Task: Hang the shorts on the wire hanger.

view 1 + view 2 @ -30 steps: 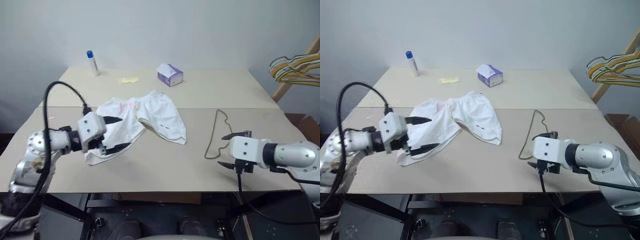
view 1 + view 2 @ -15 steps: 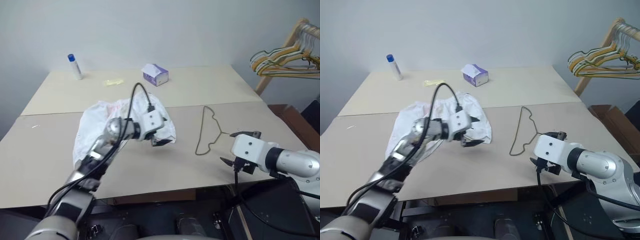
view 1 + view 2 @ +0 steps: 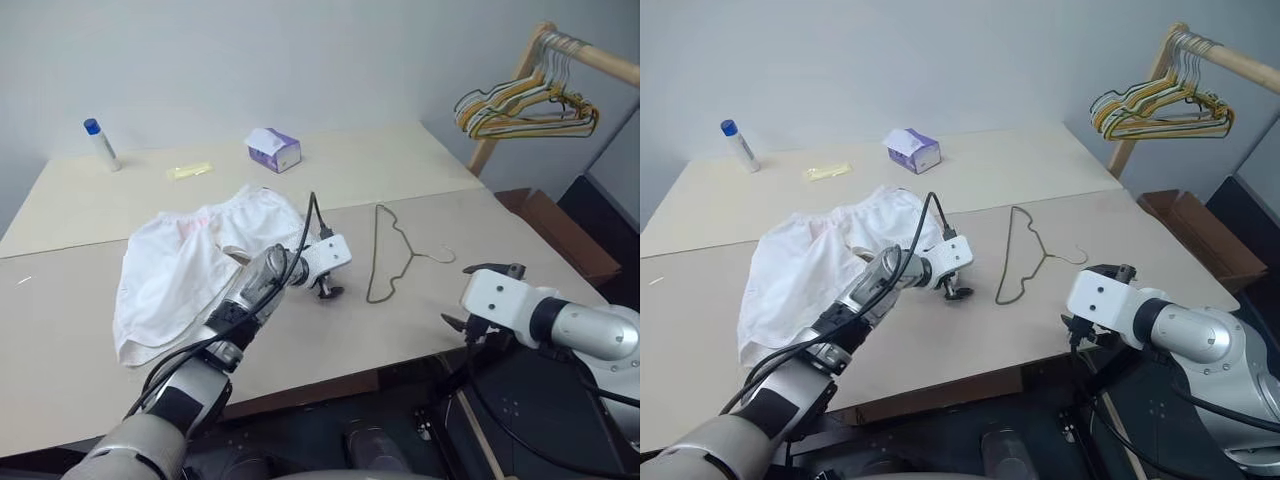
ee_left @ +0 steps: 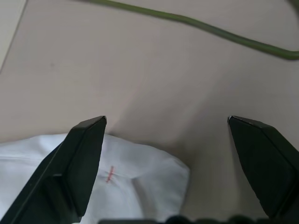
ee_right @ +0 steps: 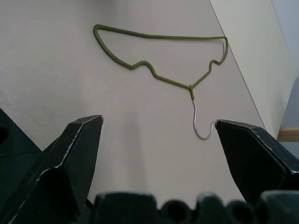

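The white shorts (image 3: 185,265) lie spread flat on the left half of the table. To their right lies the olive-green wire hanger (image 3: 384,252), its silvery hook (image 5: 198,125) pointing towards the table's right edge. My left gripper (image 3: 326,289) is open and low over the bare table, just past the shorts' right leg hem (image 4: 140,179) and a short way from the hanger wire (image 4: 210,30). My right gripper (image 3: 462,296) is open and empty by the table's front right corner, aimed at the hanger (image 5: 159,51) from a distance.
At the back of the table (image 3: 430,310) stand a purple-and-white tissue box (image 3: 273,150), a blue-capped bottle (image 3: 100,143) and a flat yellow item (image 3: 190,170). A wooden rack with a bunch of hangers (image 3: 520,100) and a cardboard box (image 3: 545,225) are to the right.
The camera has swung to the right. My left gripper has moved right and down, from over the shorts' left side to just past their right hem. The right gripper has moved right, away from the hanger.
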Controlling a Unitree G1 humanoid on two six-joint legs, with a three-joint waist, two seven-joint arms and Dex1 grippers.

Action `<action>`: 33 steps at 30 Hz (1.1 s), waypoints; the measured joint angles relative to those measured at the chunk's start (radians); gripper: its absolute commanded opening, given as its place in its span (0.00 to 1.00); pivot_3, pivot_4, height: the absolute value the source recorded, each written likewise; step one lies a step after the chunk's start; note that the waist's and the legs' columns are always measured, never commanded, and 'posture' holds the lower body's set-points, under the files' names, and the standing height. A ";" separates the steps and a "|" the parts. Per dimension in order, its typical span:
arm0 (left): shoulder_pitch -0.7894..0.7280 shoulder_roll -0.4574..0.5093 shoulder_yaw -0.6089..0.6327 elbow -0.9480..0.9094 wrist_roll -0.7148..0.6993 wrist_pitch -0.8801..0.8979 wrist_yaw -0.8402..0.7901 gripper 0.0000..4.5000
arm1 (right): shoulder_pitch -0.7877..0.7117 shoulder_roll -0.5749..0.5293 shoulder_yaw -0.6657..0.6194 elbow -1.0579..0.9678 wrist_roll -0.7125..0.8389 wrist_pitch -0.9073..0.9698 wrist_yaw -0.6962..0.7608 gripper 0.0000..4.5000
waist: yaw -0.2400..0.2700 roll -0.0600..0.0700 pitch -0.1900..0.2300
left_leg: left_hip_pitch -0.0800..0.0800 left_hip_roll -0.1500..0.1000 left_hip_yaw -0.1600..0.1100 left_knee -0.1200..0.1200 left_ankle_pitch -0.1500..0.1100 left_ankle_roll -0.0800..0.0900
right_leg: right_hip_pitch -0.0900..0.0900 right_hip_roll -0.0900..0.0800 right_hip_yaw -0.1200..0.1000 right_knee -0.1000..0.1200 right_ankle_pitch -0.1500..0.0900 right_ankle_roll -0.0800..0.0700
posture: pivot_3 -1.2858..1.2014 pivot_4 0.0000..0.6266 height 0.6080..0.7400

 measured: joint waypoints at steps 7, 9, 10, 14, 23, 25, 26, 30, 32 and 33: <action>-0.015 -0.015 0.014 0.030 0.002 0.064 0.045 1.00 | -0.026 -0.003 0.027 0.016 0.000 0.000 0.002 1.00 | -0.003 0.000 0.000 | 0.004 0.000 0.000 -0.001 0.000 0.000 | 0.009 0.000 0.000 -0.001 -0.001 0.002 | 0.43 0.00 1.00; -0.015 -0.013 0.018 0.031 0.002 0.067 0.048 1.00 | -0.026 -0.004 0.031 0.019 -0.001 0.000 0.004 1.00 | -0.006 0.000 0.000 | 0.004 0.000 0.000 -0.001 0.000 0.000 | 0.009 0.000 0.000 -0.001 -0.001 0.002 | 0.43 0.00 1.00; -0.014 -0.013 0.022 0.031 0.001 0.071 0.051 1.00 | -0.026 -0.004 0.031 0.019 -0.001 -0.001 0.004 1.00 | -0.007 0.000 0.000 | 0.004 0.000 0.000 -0.001 0.000 0.000 | 0.010 0.000 0.000 -0.001 -0.001 0.002 | 0.43 0.00 1.00; -0.001 -0.013 0.068 0.027 -0.015 0.113 0.063 0.91 | -0.026 -0.004 0.033 0.023 -0.001 -0.002 0.005 1.00 | -0.012 0.000 -0.001 | 0.004 0.000 -0.001 -0.001 0.000 0.000 | 0.010 0.000 0.000 -0.001 -0.001 0.002 | 0.43 0.00 1.00; 0.009 0.000 0.106 0.027 -0.061 0.202 0.036 0.30 | -0.040 -0.010 0.052 0.050 -0.020 -0.017 0.005 1.00 | -0.022 0.000 -0.002 | 0.005 0.000 -0.002 -0.001 0.000 0.000 | 0.011 0.000 0.000 0.000 -0.001 0.002 | 0.44 0.00 1.00; 0.009 0.005 0.106 0.026 -0.065 0.209 0.032 0.15 | -0.046 -0.010 0.064 0.056 -0.020 -0.023 0.005 1.00 | -0.022 0.000 -0.002 | 0.005 0.000 -0.003 -0.001 0.000 0.000 | 0.011 0.000 0.000 0.000 -0.001 0.002 | 0.44 0.00 1.00; 0.009 0.008 0.106 0.026 -0.067 0.211 0.032 0.08 | -0.048 -0.010 0.068 0.057 -0.021 -0.025 0.005 1.00 | -0.021 0.000 -0.002 | 0.005 0.000 -0.003 -0.001 0.000 0.000 | 0.011 0.000 0.000 -0.001 -0.001 0.002 | 0.44 0.00 1.00; 0.009 0.026 0.113 0.021 -0.075 0.215 0.032 0.00 | -0.059 -0.010 0.076 0.060 -0.020 -0.029 0.005 1.00 | -0.021 0.000 -0.002 | 0.005 0.000 -0.004 -0.001 0.000 0.000 | 0.011 0.000 0.000 -0.001 -0.001 0.002 | 0.45 0.00 1.00; 0.024 0.051 0.120 -0.012 -0.085 0.236 0.011 0.00 | -0.074 -0.010 0.078 0.068 -0.021 -0.031 0.005 1.00 | -0.021 0.000 -0.002 | 0.005 0.000 -0.005 -0.002 0.000 0.000 | 0.011 0.000 0.000 0.000 -0.001 0.002 | 0.46 0.00 1.00; 0.050 0.077 0.127 -0.068 -0.105 0.262 -0.021 0.00 | -0.082 -0.010 0.081 0.071 -0.021 -0.034 0.006 1.00 | -0.021 0.000 -0.002 | 0.004 0.000 -0.006 -0.003 0.000 0.000 | 0.010 0.000 0.000 0.000 -0.001 0.002 | 0.46 0.00 1.00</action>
